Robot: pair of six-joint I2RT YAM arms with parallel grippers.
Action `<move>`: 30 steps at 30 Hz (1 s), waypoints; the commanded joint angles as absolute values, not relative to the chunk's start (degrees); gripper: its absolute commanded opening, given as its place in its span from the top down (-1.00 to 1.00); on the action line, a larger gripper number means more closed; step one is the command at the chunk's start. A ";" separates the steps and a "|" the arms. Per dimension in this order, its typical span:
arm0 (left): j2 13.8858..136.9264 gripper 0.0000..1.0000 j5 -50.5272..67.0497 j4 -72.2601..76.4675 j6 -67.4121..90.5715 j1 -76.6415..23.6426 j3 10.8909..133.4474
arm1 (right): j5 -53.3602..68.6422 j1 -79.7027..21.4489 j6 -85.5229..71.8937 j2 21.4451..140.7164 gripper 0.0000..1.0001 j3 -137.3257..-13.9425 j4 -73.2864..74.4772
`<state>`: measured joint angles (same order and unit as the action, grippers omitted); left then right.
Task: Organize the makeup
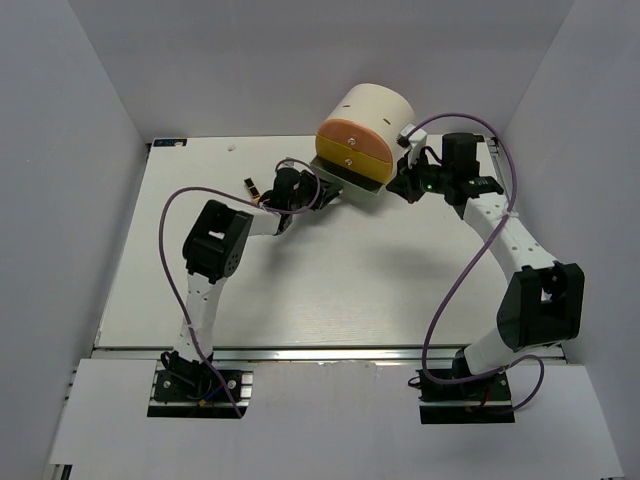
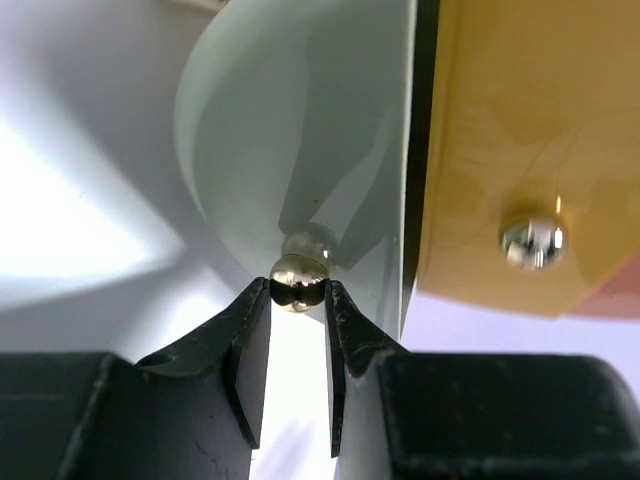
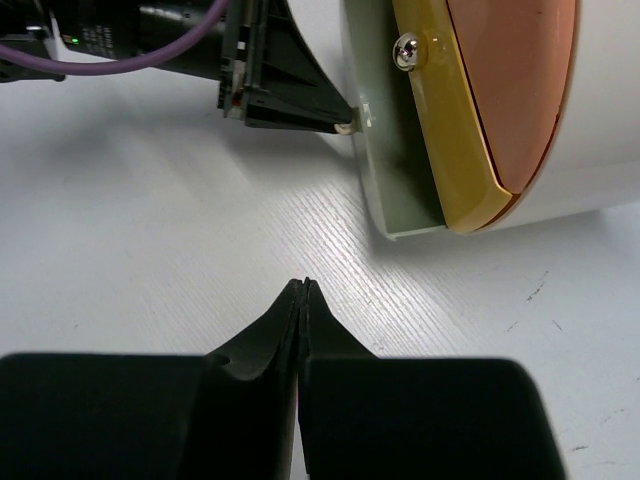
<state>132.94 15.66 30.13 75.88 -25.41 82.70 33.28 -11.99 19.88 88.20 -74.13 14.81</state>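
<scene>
One black-and-gold lipstick tube [image 1: 253,186] lies on the table left of my left gripper; the other makeup is out of view. My left gripper [image 1: 318,190] is shut on the round metal knob [image 2: 298,279] of a pale green drawer [image 2: 300,130] that sticks out at the bottom of the big cream cylinder [image 1: 375,110]. My left gripper [image 2: 298,287] pinches the knob at its fingertips. My right gripper [image 3: 303,285] is shut and empty well above the table, to the right of the cylinder [image 1: 405,185]. The drawer's inside is hidden.
The cylinder lies on its side at the back middle, with a yellow drawer [image 3: 450,140] with a metal knob [image 2: 533,243] and a pink drawer [image 3: 520,80] above the green one [image 3: 400,195]. White walls enclose the table [image 1: 300,290]. My left gripper shows in the right wrist view [image 3: 345,125].
</scene>
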 commanded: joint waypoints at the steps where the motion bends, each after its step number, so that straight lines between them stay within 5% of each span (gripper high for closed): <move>1: 126.04 0.64 14.94 28.65 72.25 -25.49 78.06 | 34.54 -11.69 19.34 85.87 1.00 -73.65 13.18; 9: 119.18 0.54 13.36 27.17 69.61 -25.49 69.52 | 34.72 -11.69 19.42 85.25 1.00 -73.04 13.36; 11: 119.00 0.06 13.18 25.85 69.08 -25.49 70.31 | 35.33 -11.60 19.51 85.25 0.77 -72.95 13.62; 14: 118.66 -0.33 12.48 22.69 67.59 -25.49 72.94 | 35.86 -11.60 19.86 84.99 0.22 -73.30 14.15; 17: 116.82 -0.39 10.64 18.29 64.87 -25.49 75.05 | 35.77 -11.69 20.65 84.73 0.01 -73.04 14.68; 30: 103.46 -0.40 -3.86 -8.42 46.77 -24.17 73.48 | 35.59 -11.60 21.71 83.14 -0.11 -70.05 14.68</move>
<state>108.05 2.31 1.19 53.49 -25.08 73.23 34.72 -11.97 21.19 84.99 -70.67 15.27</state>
